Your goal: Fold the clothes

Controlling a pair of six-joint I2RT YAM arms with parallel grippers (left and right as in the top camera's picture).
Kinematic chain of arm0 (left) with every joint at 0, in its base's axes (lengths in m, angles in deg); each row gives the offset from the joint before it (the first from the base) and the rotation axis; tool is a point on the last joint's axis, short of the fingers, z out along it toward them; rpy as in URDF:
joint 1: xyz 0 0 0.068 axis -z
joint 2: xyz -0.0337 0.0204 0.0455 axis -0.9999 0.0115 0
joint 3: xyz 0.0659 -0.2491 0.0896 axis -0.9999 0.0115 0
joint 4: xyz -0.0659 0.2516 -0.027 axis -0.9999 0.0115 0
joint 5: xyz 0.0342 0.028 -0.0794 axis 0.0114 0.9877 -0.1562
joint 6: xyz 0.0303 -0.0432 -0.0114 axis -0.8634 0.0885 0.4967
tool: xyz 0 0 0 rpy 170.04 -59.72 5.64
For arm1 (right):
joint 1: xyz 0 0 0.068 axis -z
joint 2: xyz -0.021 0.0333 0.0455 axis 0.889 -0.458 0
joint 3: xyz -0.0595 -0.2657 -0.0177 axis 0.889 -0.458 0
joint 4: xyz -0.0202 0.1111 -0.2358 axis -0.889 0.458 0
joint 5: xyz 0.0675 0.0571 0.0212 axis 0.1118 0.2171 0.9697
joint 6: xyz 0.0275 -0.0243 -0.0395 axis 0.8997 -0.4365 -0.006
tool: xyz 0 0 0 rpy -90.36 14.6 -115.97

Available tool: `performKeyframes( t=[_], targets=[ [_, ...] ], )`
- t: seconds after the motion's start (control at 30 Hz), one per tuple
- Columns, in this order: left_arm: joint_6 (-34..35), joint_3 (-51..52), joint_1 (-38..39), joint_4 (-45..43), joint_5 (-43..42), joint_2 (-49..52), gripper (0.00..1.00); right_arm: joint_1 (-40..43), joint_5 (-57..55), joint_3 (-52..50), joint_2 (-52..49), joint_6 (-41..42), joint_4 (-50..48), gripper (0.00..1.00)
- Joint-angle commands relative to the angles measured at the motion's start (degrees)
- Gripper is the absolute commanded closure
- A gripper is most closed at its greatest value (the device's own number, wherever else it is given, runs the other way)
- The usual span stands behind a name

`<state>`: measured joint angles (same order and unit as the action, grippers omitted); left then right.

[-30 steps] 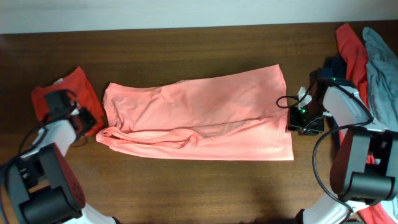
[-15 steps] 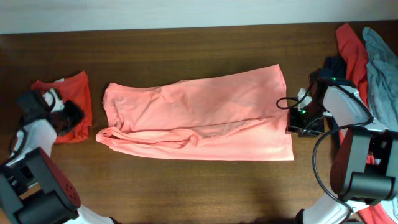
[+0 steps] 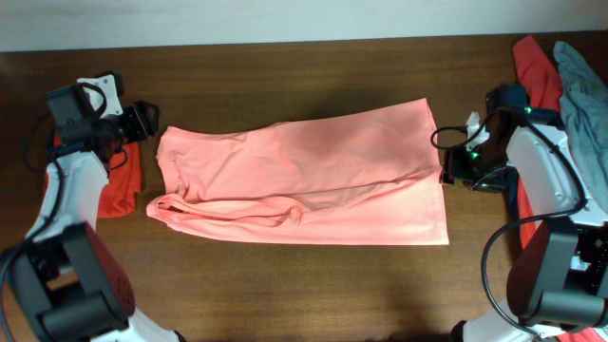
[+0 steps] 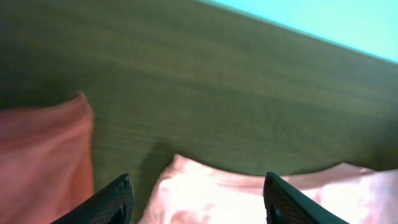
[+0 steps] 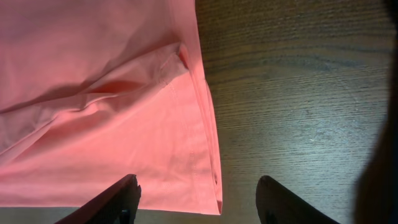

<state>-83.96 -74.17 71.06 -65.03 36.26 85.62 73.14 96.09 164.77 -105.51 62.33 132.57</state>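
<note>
The clothes' salmon-pink shirt point(image 3: 304, 180) lies spread lengthwise across the middle of the table. My left gripper point(image 3: 144, 122) hovers open at its far left corner. In the left wrist view the left gripper point(image 4: 196, 202) has the pale shirt corner point(image 4: 249, 199) between its spread fingers point(image 4: 106, 202), gripping nothing. My right gripper point(image 3: 448, 169) is open at the shirt's right edge. In the right wrist view the right gripper point(image 5: 199, 199) straddles the shirt's hem point(image 5: 208, 124) above the near right corner, nothing clamped.
A coral-red garment point(image 3: 119, 185) lies crumpled at the left edge, beside the left arm, also seen as the coral-red garment point(image 4: 43, 162). A red garment point(image 3: 537, 71) and a grey-blue garment point(image 3: 584, 104) are piled at the far right. The dark wood table point(image 3: 304, 285) shows bare in front.
The left gripper let go of the coral-red garment, opened, and swung back to the pink shirt's far left corner. The right gripper opened wider and shifted slightly toward the back.
</note>
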Motion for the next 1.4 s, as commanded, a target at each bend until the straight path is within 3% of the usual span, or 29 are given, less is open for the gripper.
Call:
performKeyframes(
  t=[0.0, 0.33, 0.7, 0.83, 1.13, 1.23, 1.37],
  targets=[
    [-1.29, -6.29, 0.42, 1.36, -3.82, 8.24, 0.33, -0.26, -0.44, 0.72, 0.7, -0.15, 0.26, 0.35],
    [-3.52, -21.24, 2.62, 11.72, -4.09, 23.08, 0.34, -0.26, -0.46, 0.72, 0.72, -0.15, 0.39, 0.35],
    [-5.03, -21.88, 5.38, 15.08, 3.74, 27.39, 0.36, -0.26, -0.48, 0.72, 0.7, -0.15, 0.39, 0.35],
    [-5.9, -21.88, 5.22, 16.5, 4.98, 27.39, 0.44, -0.26, -0.48, 0.72, 0.7, -0.15, 0.37, 0.35],
    [-5.9, -21.9, 5.22, 20.17, 10.95, 27.39, 0.43, -0.26, -0.48, 0.72, 0.7, -0.15, 0.37, 0.35],
    [-5.88, -21.9, 5.22, 20.72, 10.95, 27.39, 0.58, -0.26, -0.48, 0.72, 0.7, -0.15, 0.39, 0.35],
    [-5.9, -21.9, 5.22, 21.2, 10.95, 27.39, 0.89, -0.26, -0.48, 0.72, 0.7, -0.15, 0.37, 0.35]
  ],
)
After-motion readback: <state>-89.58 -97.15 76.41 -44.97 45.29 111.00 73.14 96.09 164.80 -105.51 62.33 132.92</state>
